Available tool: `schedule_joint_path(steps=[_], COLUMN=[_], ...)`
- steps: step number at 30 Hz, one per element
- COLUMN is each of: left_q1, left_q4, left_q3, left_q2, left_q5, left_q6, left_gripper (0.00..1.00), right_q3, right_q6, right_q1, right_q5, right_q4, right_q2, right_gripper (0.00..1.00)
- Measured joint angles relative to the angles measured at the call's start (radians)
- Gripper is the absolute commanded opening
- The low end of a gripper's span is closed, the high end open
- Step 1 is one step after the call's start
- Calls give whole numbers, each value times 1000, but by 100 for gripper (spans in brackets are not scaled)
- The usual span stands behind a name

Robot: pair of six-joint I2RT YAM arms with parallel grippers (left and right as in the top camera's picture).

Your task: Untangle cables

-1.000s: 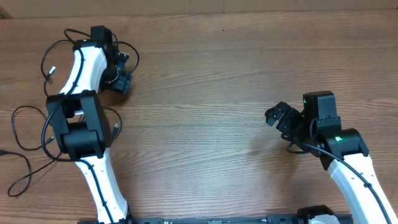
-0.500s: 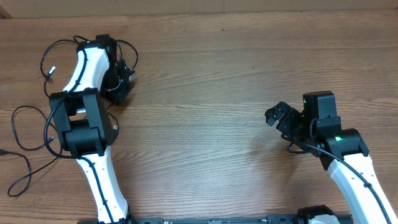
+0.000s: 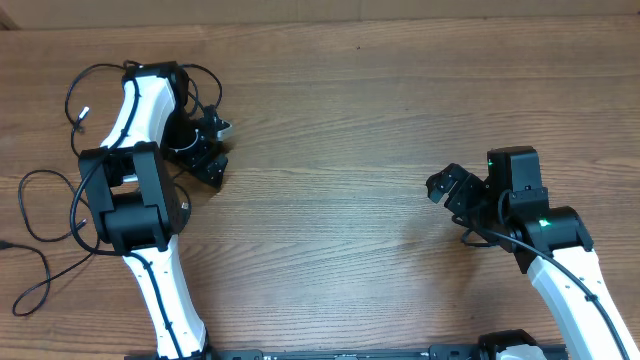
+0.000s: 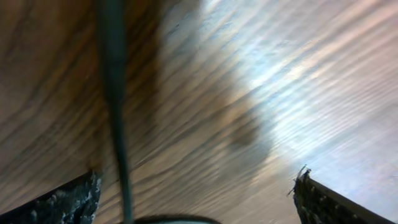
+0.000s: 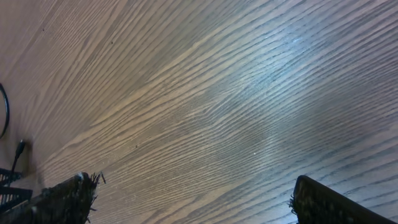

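1. I see a brown table [image 3: 340,120] with long wood grain filling nearly the whole overhead view. My landmark is the white left arm [image 3: 135,110].
2. The cables [image 3: 68,97] lie in thin black loops around that arm. Some curl past its far end, others spread out on its outer side, and part of them runs under it.
3. One cord end near the arm's outer side has a small pale tip [image 3: 83,113].
4. The left gripper [image 3: 212,150] sits just inside the arm, low over the wood. Its fingers are spread wide and grasp nothing.
5. In the left wrist view a blurred dark cord [image 4: 115,124] runs down the picture close to one fingertip [image 4: 68,199]. I cannot tell whether it touches.
6. The right gripper [image 3: 445,187] is well apart from the left arm, across bare wood. It is also released, with its fingers parted and nothing between them.
7. The right wrist view shows glare on the grain, with a small plug [image 5: 17,152] at the edge.
8. Beyond the table's far edge, past the left arm, is a pale strip [image 3: 300,8]. I cannot tell what it is.
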Motion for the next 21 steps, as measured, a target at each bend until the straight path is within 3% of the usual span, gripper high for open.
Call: schedule_joint_path(steps=[10,21], left_q1=[-22,-30], left_q4=[-41,-19], left_q3=[87,187], left_q2=[-95,-540], left_q5=[118,164], left_q6=[72,-37], left_gripper=[100,100], right_q3=[0,0], right_q6=[0,0], right_q1=[0,0], right_q5=[0,0], right_q4=[0,0], right_q2=[0,0], right_gripper=[100,100])
